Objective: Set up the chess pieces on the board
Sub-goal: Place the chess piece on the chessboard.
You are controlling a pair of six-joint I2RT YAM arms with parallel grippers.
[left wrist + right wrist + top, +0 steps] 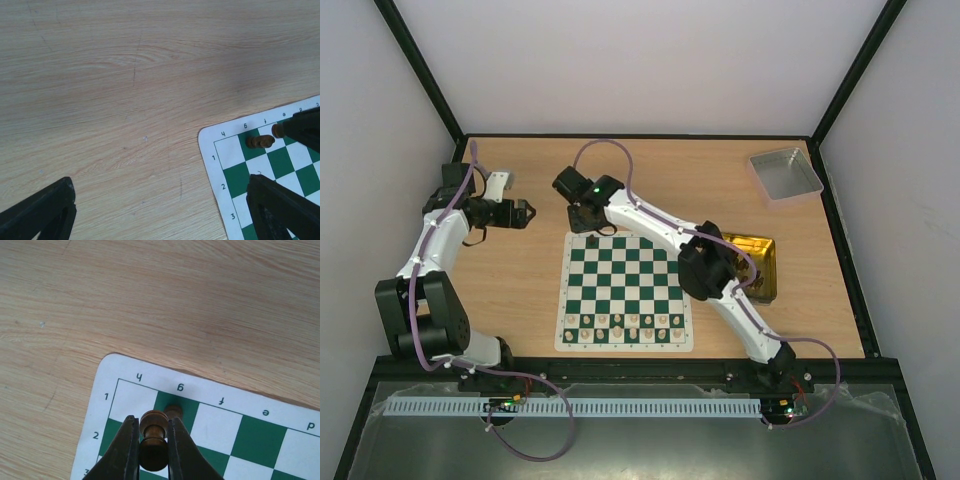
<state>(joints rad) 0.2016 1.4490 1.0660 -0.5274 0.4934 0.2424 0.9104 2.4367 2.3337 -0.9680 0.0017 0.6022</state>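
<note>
The board (563, 300), green and white, lies mid-table. My right gripper (153, 419) hovers at its far-left corner (112, 375), shut on a dark brown chess piece (153, 437) that stands upright between the fingers. A second dark piece (173, 411) stands on the green g1 square just beyond it, and shows in the left wrist view as the dark piece (257, 141) beside the right gripper (300, 127). My left gripper (161, 190) is open and holds nothing, over bare wood left of the board corner (220, 165). From above, the left gripper (523, 213) sits left of the right gripper (588, 230).
Cream pieces (625, 325) fill the board's two nearest rows. A gold tin (765, 262) lies right of the board, partly under the right arm. A grey tray (785, 172) stands at the back right. Black frame rails edge the table.
</note>
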